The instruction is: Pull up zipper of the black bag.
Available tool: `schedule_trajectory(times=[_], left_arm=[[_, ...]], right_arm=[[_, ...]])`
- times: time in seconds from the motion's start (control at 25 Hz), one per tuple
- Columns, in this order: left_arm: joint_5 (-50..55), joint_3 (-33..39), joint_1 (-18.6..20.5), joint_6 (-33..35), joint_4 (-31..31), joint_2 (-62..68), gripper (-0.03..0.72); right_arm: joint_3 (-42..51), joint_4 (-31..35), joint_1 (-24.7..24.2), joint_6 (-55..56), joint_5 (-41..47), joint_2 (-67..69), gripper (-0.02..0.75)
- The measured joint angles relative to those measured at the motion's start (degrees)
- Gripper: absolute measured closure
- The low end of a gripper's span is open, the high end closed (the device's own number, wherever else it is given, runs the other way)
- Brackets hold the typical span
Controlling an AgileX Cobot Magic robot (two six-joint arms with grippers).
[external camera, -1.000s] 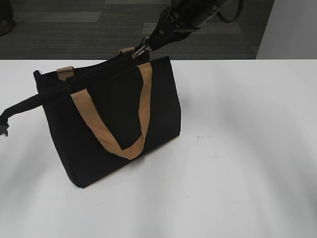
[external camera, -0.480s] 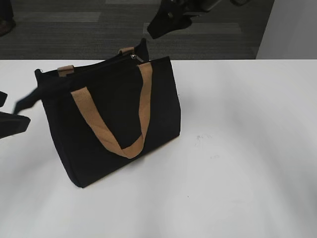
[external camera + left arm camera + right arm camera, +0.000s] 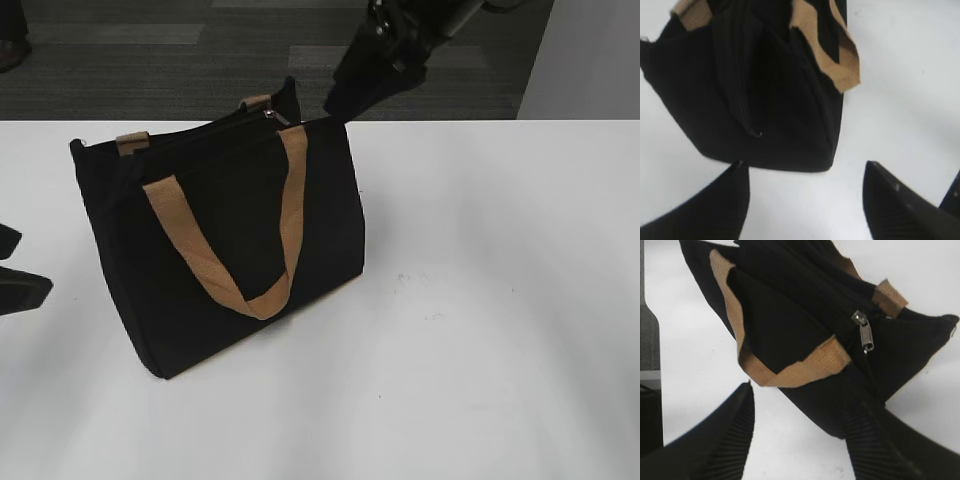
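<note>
The black bag stands upright on the white table, with a tan handle hanging down its front. The silver zipper sits at the far end of the top zip track, its pull tab hanging free; it shows clearly in the right wrist view. My right gripper is open and empty, above and behind the bag's far corner, apart from the zipper. My left gripper is open and empty at the left edge, a little off the bag's near end. The bag fills the top of the left wrist view.
The table's far edge runs just behind the bag, with dark carpet floor beyond it. A pale wall panel stands at the top right. Bare white table lies to the right of and in front of the bag.
My right gripper let go of the zipper pull and drew up and right. My left gripper released the bag's stretched end and stayed near the left edge. The bag's end relaxed.
</note>
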Motion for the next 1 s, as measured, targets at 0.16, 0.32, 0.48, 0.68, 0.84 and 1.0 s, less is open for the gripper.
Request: schedule_trajectory(times=[0.16, 0.32, 0.48, 0.68, 0.84, 1.0], left_arm=[[-4.75, -0.08, 0.0, -13.28, 11.98, 0.0, 0.239], [-5.42, -3.55, 0.0, -38.49, 29.49, 1.42, 0.278], [-3.48, -10.44, 0.0, -64.19, 46.05, 3.88, 0.282], [6.77, -21.33, 0.0, -77.77, 55.4, 7.26, 0.284], [8.94, -26.47, 0.0, -79.27, 55.27, 8.21, 0.285], [10.73, -28.97, 0.0, -79.46, 52.89, 8.21, 0.285]], right_arm=[[0.0, -9.98, 0.0, 6.44, 0.4, -0.05, 0.306], [0.0, -23.6, 0.0, 19.73, 0.51, -0.05, 0.305], [0.0, -34.5, -0.04, 34.71, 0.65, -0.05, 0.305], [0.0, -37.79, -1.63, 47.72, 0.78, -0.18, 0.305], [0.0, -34.65, -5.46, 49.4, 0.84, -2.76, 0.305], [0.0, -33.44, -9.83, 50.42, 0.84, -6.61, 0.305]])
